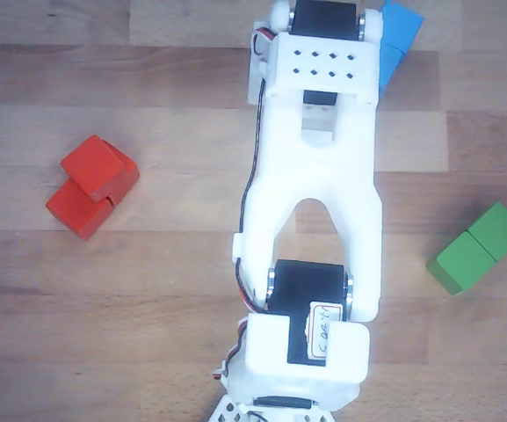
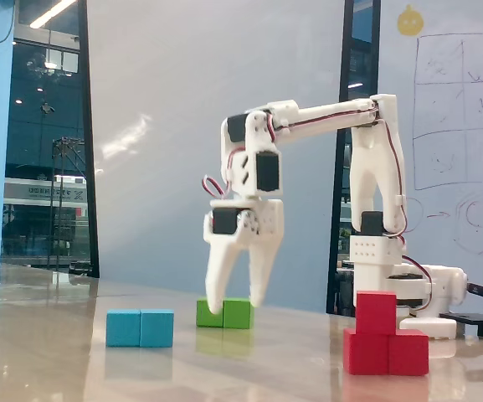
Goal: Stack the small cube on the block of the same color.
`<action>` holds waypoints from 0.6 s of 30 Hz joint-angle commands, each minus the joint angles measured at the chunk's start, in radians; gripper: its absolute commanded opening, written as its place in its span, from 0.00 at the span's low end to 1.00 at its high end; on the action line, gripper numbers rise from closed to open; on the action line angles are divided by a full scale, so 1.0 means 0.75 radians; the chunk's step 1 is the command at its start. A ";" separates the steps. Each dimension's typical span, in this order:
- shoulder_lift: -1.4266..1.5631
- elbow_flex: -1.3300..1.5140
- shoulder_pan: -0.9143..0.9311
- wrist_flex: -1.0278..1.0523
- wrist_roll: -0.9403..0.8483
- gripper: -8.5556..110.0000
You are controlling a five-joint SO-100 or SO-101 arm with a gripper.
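Red small cube [image 2: 376,311] tops the red block [image 2: 387,352], well apart from the spread, empty gripper [image 2: 235,306].

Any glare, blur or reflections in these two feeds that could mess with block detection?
Fixed view: sharp, no motion blur on the tool; the glossy table mirrors the blue block and green block, and there is a glare streak on the back wall. Other view: even, soft light, matte wood, faint shadows; the arm fills the centre and partly hides the blue block.
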 commanded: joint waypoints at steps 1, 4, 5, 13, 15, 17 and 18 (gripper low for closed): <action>0.258 0.084 -0.002 -0.014 0.000 0.31; 0.427 0.209 -0.012 -0.020 0.002 0.31; 0.479 0.252 -0.014 -0.020 0.002 0.31; 0.853 0.607 -0.008 -0.123 0.002 0.31; 0.933 0.695 0.000 -0.243 0.002 0.30; 1.008 0.798 -0.002 -0.358 0.002 0.28; 1.051 0.855 -0.002 -0.407 0.002 0.27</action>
